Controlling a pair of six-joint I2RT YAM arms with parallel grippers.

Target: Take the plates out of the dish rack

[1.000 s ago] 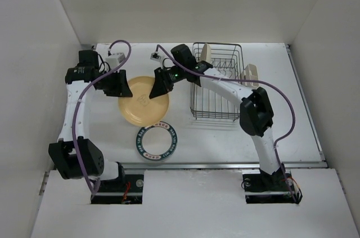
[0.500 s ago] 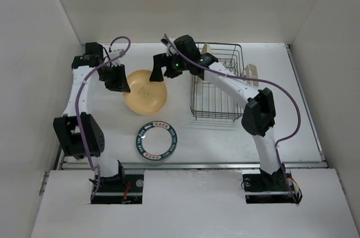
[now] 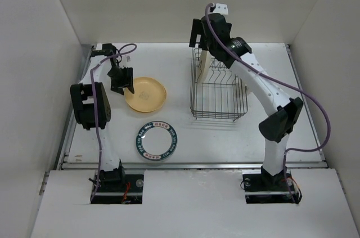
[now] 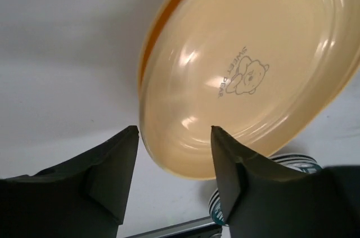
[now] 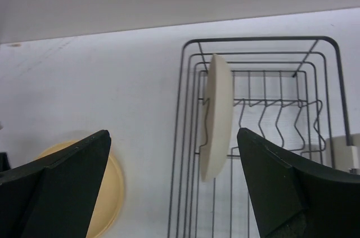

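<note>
At the far left corner of the dish rack [image 5: 256,137], a cream plate [image 5: 216,115] is standing on edge, the right gripper [image 5: 173,134] hovering above it with jaws spread wide, empty. Stiff, glossy and breakable, it is likely wanting a firm pinch on its upper rim. Left of the rack, the left gripper [image 4: 174,131] is gaping beside a yellow plate [image 4: 247,63].
</note>
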